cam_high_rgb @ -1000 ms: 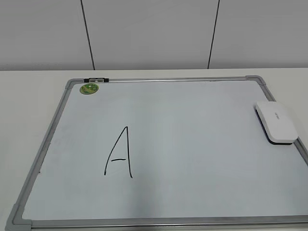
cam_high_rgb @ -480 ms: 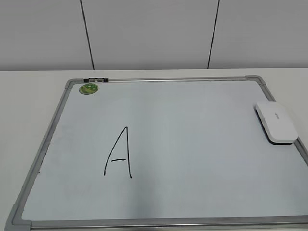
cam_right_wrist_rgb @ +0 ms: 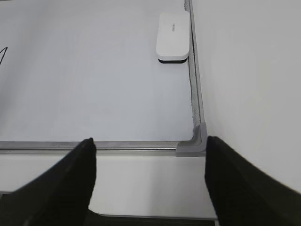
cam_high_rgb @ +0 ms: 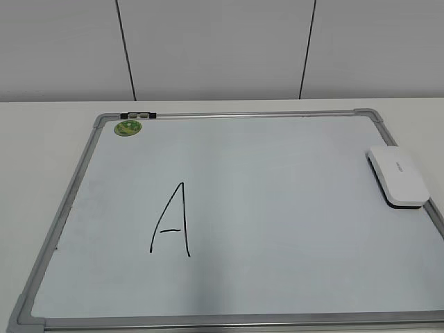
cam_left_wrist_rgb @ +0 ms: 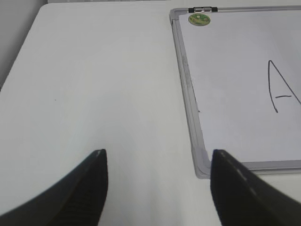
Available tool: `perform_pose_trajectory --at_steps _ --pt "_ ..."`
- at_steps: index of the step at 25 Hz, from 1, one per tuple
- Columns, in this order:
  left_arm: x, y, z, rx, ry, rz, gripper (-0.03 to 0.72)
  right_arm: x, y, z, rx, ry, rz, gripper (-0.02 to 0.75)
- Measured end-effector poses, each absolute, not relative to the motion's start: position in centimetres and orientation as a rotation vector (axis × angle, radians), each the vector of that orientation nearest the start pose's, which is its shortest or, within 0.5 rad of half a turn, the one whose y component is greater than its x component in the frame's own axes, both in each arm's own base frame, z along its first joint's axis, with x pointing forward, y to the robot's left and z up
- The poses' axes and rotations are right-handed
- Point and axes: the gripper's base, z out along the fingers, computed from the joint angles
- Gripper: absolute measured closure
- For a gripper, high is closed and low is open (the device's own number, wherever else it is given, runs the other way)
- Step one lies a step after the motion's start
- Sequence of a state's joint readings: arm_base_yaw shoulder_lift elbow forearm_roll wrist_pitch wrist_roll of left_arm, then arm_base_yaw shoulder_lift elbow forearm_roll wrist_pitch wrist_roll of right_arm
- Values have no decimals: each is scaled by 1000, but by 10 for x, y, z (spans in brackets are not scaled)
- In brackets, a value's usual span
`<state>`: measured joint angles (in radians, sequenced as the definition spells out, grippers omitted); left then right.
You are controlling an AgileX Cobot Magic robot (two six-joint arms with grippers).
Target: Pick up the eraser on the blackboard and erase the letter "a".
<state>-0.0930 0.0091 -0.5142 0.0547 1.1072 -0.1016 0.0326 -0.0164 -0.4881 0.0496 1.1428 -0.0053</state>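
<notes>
The white eraser (cam_high_rgb: 397, 176) lies on the whiteboard (cam_high_rgb: 277, 208) against its right frame edge; the right wrist view also shows it (cam_right_wrist_rgb: 173, 36). A tall capital "A" (cam_high_rgb: 171, 229) is drawn left of the middle. No small letter "a" shows in any view. My left gripper (cam_left_wrist_rgb: 157, 157) is open and empty over the bare table, left of the board's near left corner (cam_left_wrist_rgb: 203, 165). My right gripper (cam_right_wrist_rgb: 149, 140) is open and empty in front of the board's near right corner (cam_right_wrist_rgb: 195, 143), well short of the eraser. Neither gripper shows in the exterior view.
A round green sticker (cam_high_rgb: 128, 127) sits at the board's far left corner, beside a small black clip (cam_high_rgb: 139, 114) on the top frame. The white table (cam_high_rgb: 41, 139) surrounds the board. A grey wall (cam_high_rgb: 222, 48) stands behind.
</notes>
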Motion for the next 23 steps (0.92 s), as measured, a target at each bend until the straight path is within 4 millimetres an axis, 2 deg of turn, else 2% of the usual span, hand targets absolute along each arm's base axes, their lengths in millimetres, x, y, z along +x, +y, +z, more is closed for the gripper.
perform_pose_trajectory --at_steps 23 --pt "-7 5 277 -18 2087 -49 194 -10 4 267 -47 2121 75 203"
